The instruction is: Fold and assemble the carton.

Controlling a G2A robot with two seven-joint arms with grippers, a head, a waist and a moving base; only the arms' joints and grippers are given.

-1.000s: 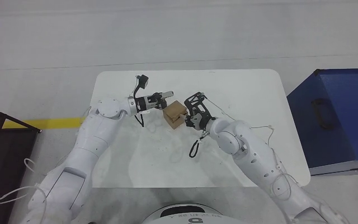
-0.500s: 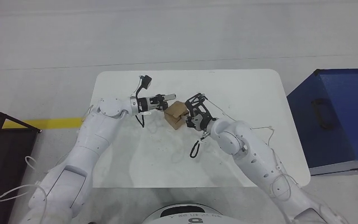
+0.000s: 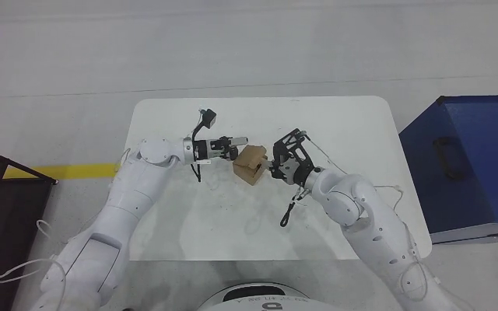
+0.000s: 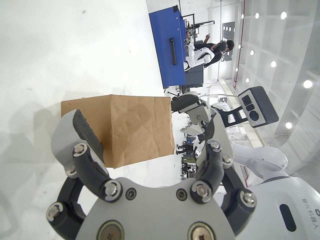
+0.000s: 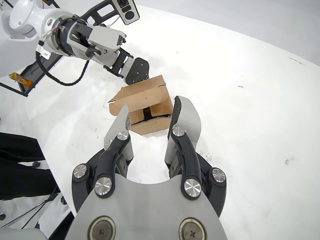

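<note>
A small brown carton (image 3: 251,163) lies on the white table (image 3: 350,124) near its middle. In the right wrist view the carton (image 5: 145,96) shows an end with flaps folded in, a gap between them and one flap edge raised. My right gripper (image 5: 151,106) is open, its fingertips at either side of that end. My left gripper (image 4: 145,121) is open at the opposite side of the carton (image 4: 140,128). Its dark pad (image 5: 137,72) rests by the carton's far top edge. From above, the left gripper (image 3: 237,143) and right gripper (image 3: 272,165) flank the carton.
A blue bin (image 3: 455,167) stands on the floor right of the table. A black rack (image 3: 15,202) sits at the left, with a yellow floor line (image 3: 70,169) beside it. Bare table surface lies toward the front and the far right.
The carton has slid a little to the right and toward the front. The left gripper followed it rightward, and the right arm drew back to the right.
</note>
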